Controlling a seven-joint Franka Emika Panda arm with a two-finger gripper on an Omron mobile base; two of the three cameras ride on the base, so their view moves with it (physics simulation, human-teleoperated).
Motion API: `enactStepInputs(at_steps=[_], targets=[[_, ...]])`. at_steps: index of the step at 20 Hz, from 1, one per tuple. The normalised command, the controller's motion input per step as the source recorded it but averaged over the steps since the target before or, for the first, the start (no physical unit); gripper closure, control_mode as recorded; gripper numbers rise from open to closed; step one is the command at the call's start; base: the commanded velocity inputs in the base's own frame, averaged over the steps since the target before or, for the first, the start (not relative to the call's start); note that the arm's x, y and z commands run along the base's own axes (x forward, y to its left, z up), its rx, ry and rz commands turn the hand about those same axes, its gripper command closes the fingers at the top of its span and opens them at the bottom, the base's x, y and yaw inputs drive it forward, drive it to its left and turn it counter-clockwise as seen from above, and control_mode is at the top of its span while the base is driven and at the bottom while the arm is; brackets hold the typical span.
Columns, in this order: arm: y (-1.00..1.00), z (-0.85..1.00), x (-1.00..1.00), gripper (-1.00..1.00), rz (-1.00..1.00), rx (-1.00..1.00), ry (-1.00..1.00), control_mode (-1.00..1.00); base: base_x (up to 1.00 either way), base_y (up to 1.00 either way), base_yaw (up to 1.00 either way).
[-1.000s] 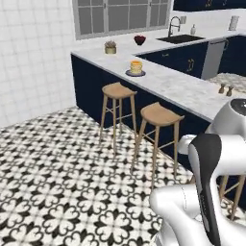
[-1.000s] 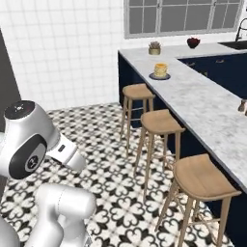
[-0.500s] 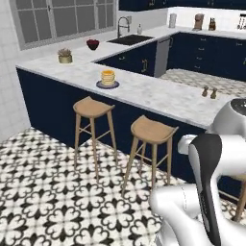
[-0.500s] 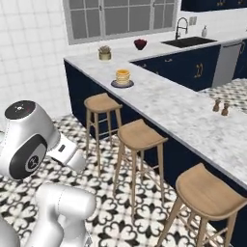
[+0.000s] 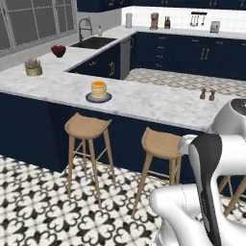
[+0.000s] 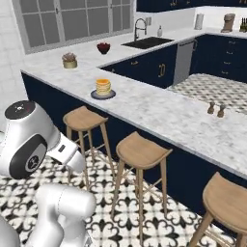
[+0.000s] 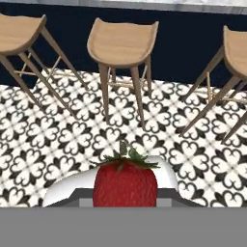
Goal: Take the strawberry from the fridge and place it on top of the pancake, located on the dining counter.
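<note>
The strawberry (image 7: pixel 125 183), red with a green leafy cap, sits low in the hand view, and my gripper (image 7: pixel 125 197) is shut on it, with its fingers showing on either side of the berry. It hangs above the patterned floor, facing the stools. The pancake (image 5: pixel 99 89) (image 6: pixel 102 86) is a short golden stack on a small dark plate (image 5: pixel 99 98). It stands on the dining counter (image 5: pixel 153 103) (image 6: pixel 159 113), whose top is marble over a navy base. The fridge is out of view.
Wooden stools (image 5: pixel 86 126) (image 5: pixel 162 143) (image 6: pixel 141 148) (image 7: pixel 123 42) line the counter's near side. On the counter are a potted plant (image 5: pixel 33 67), a dark bowl of red fruit (image 5: pixel 58 50) and two small shakers (image 5: pixel 207 94). A sink (image 5: pixel 93 42) lies behind.
The base has driven and turned, so the whole scene has shifted. The dining counter and stools are now closer and seen more square on. The grip on the strawberry is unchanged.
</note>
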Motion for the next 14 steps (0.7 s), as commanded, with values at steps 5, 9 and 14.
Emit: enactStepInputs(at_steps=[5, 9, 14], targets=[[0.0, 0.0, 0.0, 1.0, 0.0, 0.0, 0.0, 1.0, 0.98, 0.87, -0.56], [0.0, 0.0, 0.0, 1.0, 0.0, 0.0, 0.0, 1.0, 0.66, 0.99, -0.5], [0.0, 0.0, 0.0, 1.0, 0.0, 0.0, 0.0, 1.0, 0.43, 1.0, -0.39]])
